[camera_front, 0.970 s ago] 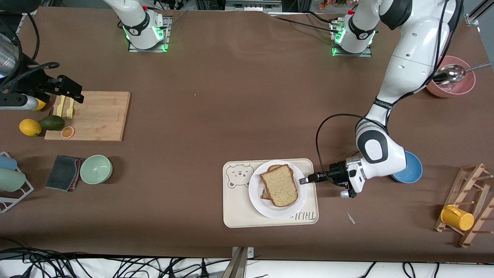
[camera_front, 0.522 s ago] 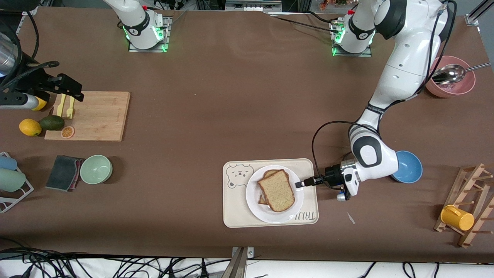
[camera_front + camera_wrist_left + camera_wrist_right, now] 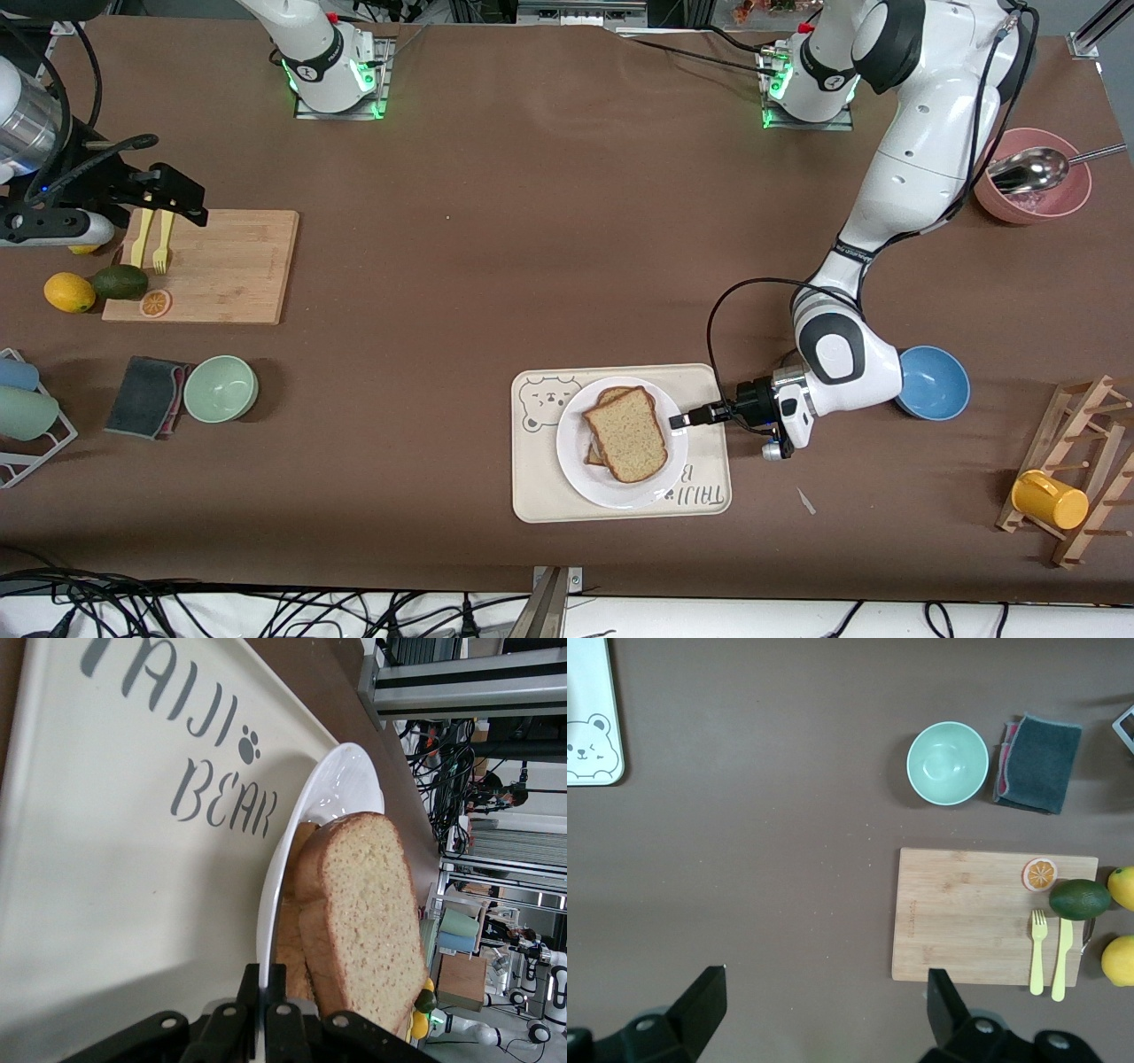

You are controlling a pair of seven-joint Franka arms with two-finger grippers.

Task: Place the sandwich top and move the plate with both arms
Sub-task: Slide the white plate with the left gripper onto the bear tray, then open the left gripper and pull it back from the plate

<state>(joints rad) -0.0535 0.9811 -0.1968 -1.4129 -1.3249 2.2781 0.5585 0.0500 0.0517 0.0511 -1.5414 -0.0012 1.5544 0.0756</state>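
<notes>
We see the left gripper (image 3: 680,420) pinched shut on the rim of the plate (image 3: 576,461), its jaws meeting over the white edge in the left wrist view, at the side toward the left arm's end of the table. The right gripper (image 3: 168,197) hangs with its jaws spread wide and empty over the cutting board (image 3: 230,266), well apart from the plate; that arm waits.

The top (image 3: 625,433) already lies on the plate, a little askew on a lower slice (image 3: 595,455) that peeps out from under it. So we judge the first half of the task done. The plate rests on the tray (image 3: 540,487), over its middle, next to the bear drawing. What is left, as we read it, is the move itself: only one arm has hold, and the right gripper has yet to reach the plate.

The surface is a brown table (image 3: 532,248). On the board lie a yellow fork and knife (image 3: 151,244) and an orange slice (image 3: 155,304); an avocado (image 3: 120,282) and a lemon (image 3: 69,292) sit just beside it. Nearer the camera are a grey cloth (image 3: 146,396) and a green bowl (image 3: 221,388). Toward the left arm's end we find a blue bowl (image 3: 935,383), a pink bowl (image 3: 1036,190) with a ladle, and a wooden rack (image 3: 1081,478) bearing a yellow mug (image 3: 1050,501). Cables trail along the table's near edge.
</notes>
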